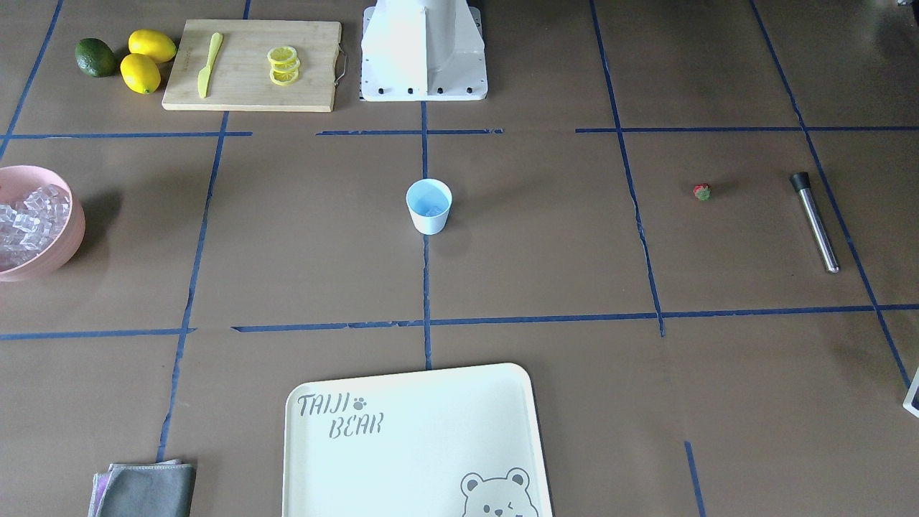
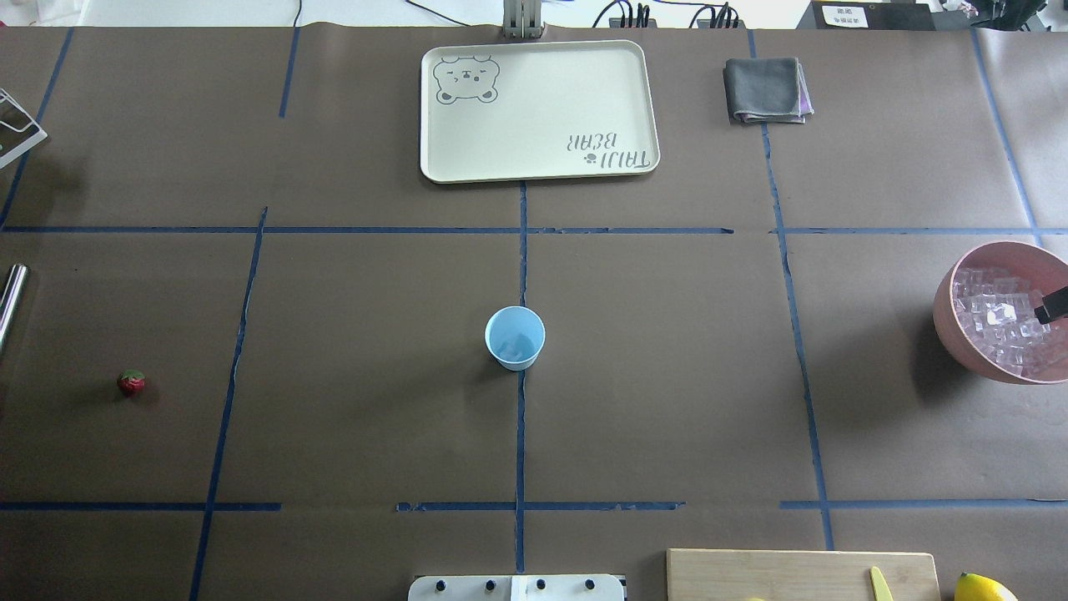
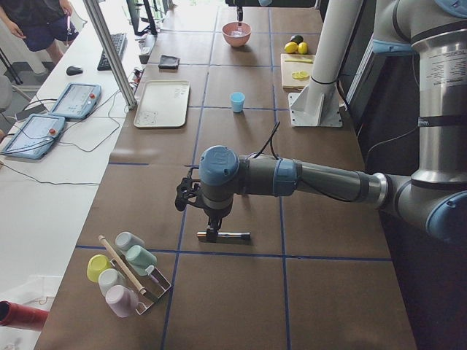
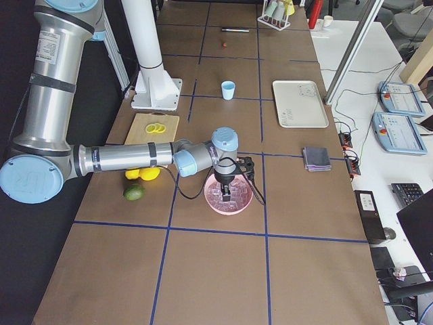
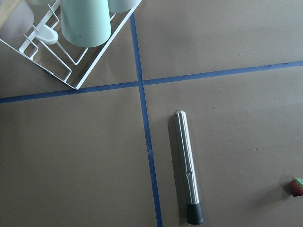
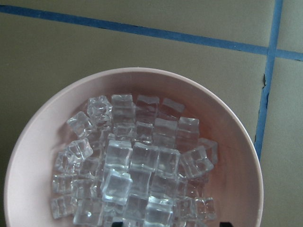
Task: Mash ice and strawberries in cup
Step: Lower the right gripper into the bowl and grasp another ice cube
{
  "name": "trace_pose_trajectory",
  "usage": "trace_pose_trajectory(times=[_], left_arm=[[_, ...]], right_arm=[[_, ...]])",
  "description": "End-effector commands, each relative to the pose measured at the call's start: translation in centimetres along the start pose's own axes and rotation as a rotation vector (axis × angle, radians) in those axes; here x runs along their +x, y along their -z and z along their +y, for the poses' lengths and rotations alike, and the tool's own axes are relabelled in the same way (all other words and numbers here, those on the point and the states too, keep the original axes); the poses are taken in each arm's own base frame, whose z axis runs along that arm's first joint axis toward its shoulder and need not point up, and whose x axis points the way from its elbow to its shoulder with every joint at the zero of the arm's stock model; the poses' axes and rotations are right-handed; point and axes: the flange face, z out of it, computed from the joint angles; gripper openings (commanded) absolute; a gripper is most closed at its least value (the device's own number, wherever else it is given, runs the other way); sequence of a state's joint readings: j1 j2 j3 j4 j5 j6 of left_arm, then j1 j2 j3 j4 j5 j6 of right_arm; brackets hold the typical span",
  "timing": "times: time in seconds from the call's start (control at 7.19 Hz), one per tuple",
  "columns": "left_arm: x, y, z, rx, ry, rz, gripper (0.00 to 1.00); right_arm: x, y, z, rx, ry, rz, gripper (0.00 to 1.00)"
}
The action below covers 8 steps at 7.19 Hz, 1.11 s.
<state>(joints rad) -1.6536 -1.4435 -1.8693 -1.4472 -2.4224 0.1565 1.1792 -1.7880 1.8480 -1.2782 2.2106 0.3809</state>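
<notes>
The pale-blue cup (image 1: pixel 428 207) stands upright at the table's centre, with something glassy faintly showing at its bottom. The ice (image 6: pixel 137 165) fills a pink bowl (image 2: pixel 947 309) at the robot's right. My right gripper (image 4: pixel 228 188) hangs just over that ice, and one dark fingertip (image 2: pixel 1053 305) shows above the bowl. Its two tips sit wide apart at the bottom edge of the right wrist view, holding nothing. The strawberry (image 1: pixel 701 192) lies alone on the robot's left side. My left gripper (image 3: pixel 211 232) hovers over a steel muddler (image 5: pixel 185 161); I cannot tell whether it is open or shut.
A cream bear tray (image 2: pixel 538 113) and a grey cloth (image 2: pixel 766 90) lie at the far edge. A cutting board (image 1: pixel 251 64) carries lemon slices and a yellow knife, with lemons (image 1: pixel 147 59) and an avocado (image 1: pixel 95 57) beside it. A cup rack (image 5: pixel 71 38) stands past the muddler.
</notes>
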Motion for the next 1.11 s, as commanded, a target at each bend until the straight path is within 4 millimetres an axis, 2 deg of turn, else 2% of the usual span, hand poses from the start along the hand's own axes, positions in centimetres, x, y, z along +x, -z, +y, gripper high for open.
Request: trace_pose_trajectory(times=[0.0, 0.14, 0.56, 0.97], left_arm=[[0.1, 0.1, 0.0, 0.001, -0.001, 0.000, 1.00], [0.1, 0.1, 0.0, 0.002, -0.002, -0.001, 1.00], [0.1, 0.1, 0.0, 0.002, -0.002, -0.001, 1.00], [0.2, 0.2, 0.0, 0.003, -0.003, -0.001, 1.00]], right_arm=[[-0.8, -1.3, 0.0, -0.026, 0.020, 0.008, 0.74], [-1.2, -1.8, 0.2, -0.036, 0.031, 0.008, 0.74], [-0.7, -3.1, 0.4, -0.059, 0.031, 0.015, 0.65], [-0.7, -3.6, -0.1, -0.061, 0.033, 0.021, 0.60]])
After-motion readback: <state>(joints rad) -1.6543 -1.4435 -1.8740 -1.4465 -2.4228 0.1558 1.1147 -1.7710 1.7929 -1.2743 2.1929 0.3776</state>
